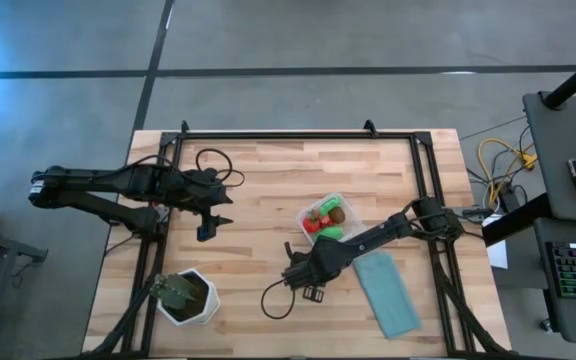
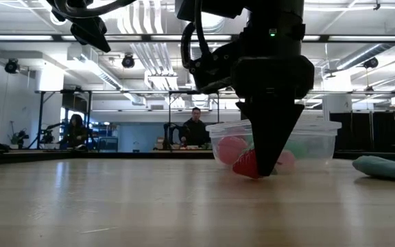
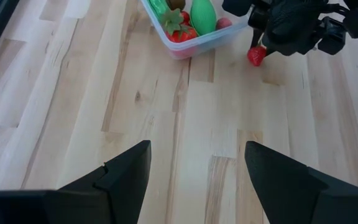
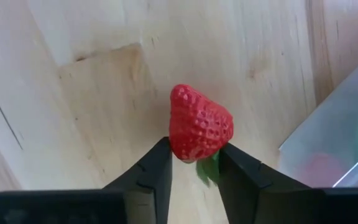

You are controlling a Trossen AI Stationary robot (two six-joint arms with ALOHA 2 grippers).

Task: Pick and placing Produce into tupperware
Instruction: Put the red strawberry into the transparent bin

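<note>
Now the right claw (image 4: pixel 194 163) pinches a red, dimpled strawberry (image 4: pixel 199 129).

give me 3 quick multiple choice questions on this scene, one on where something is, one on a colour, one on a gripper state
1. Where is the strawberry?
A. inside the tupperware
B. on the table just outside the tupperware
C. beside the plant pot

2. What colour is the cloth near the right arm?
A. teal
B. yellow
C. white

3. How is the right gripper?
A. wide open above the tupperware
B. shut on the strawberry
C. shut on the cloth

Answers:
1. B, the left wrist view shows it on the wood beside the tupperware, not in it.
2. A, the high view shows it teal.
3. B, the right wrist view shows both fingers pressed on the strawberry.
</note>
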